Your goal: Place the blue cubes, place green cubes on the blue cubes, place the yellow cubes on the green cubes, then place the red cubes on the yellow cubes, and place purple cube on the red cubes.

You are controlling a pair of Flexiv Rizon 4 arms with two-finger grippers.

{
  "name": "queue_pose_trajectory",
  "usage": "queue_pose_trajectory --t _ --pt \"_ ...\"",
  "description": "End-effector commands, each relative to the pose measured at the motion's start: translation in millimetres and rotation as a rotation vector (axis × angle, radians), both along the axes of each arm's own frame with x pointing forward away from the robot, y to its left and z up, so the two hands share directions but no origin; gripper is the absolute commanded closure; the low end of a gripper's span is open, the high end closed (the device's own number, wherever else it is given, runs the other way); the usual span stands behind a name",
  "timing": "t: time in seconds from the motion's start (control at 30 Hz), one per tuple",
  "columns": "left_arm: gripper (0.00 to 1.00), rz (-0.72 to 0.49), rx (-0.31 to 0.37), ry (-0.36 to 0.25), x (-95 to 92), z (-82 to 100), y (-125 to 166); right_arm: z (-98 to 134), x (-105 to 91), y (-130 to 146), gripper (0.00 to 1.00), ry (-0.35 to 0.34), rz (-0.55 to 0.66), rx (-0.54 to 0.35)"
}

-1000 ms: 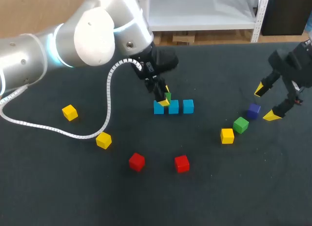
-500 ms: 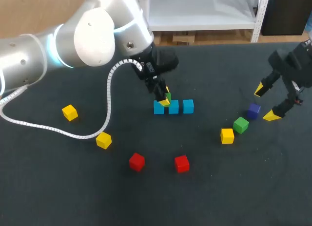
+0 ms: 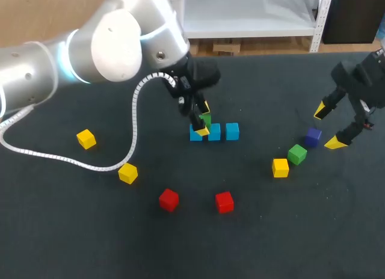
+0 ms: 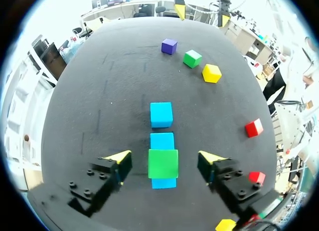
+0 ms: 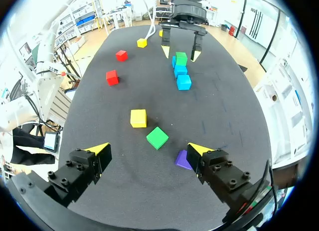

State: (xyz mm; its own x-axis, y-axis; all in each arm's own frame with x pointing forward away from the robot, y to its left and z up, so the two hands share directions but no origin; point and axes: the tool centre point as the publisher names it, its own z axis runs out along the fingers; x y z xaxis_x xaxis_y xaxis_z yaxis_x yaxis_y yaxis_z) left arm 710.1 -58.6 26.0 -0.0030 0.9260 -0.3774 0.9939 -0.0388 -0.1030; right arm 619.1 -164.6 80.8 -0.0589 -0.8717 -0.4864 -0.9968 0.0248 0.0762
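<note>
— What has been altered at the left gripper (image 4: 164, 157)?
— Its yellow-tipped fingers have been spread since a moment ago. The small green cube (image 4: 163, 163) is now seen between them with a gap on either side, so nothing is gripped.
— Where has that cube been left?
— Directly under the gripper, rested across the two nearer cubes of the row of three blue cubes (image 4: 161, 115). The third blue cube, just ahead of the fingers, is left uncovered.
— What is meant by that for the task?
— The first green cube may be judged as placed. A second green cube (image 5: 157, 137) is yet to be stacked. It is found just ahead of the right gripper (image 5: 148, 148), with a purple cube (image 5: 183, 160) near one finger and a yellow cube (image 5: 138, 118) farther ahead.
— And that gripper?
— It is held wide open, and nothing is carried in it.
</note>
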Motion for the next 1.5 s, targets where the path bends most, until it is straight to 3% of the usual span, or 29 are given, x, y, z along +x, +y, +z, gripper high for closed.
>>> queue_pose_trajectory --t 0.03,0.57,0.87,1.5 --pt "0.00 0.000 -0.007 -0.011 -0.3 5.4 5 0 0.2 0 0.00 -0.001 0.001 0.002" --pt "0.00 0.003 -0.088 -0.059 -19.1 32.9 50 0 0.2 0 0.00 -0.001 0.001 0.002" --pt "0.00 -0.061 -0.147 -0.091 -32.2 44.5 76 0 0.2 0 0.00 -0.001 0.001 0.002" --pt "0.00 -0.064 -0.251 -0.152 -79.2 75.6 161 0 0.2 0 0.00 -0.001 0.001 0.002"
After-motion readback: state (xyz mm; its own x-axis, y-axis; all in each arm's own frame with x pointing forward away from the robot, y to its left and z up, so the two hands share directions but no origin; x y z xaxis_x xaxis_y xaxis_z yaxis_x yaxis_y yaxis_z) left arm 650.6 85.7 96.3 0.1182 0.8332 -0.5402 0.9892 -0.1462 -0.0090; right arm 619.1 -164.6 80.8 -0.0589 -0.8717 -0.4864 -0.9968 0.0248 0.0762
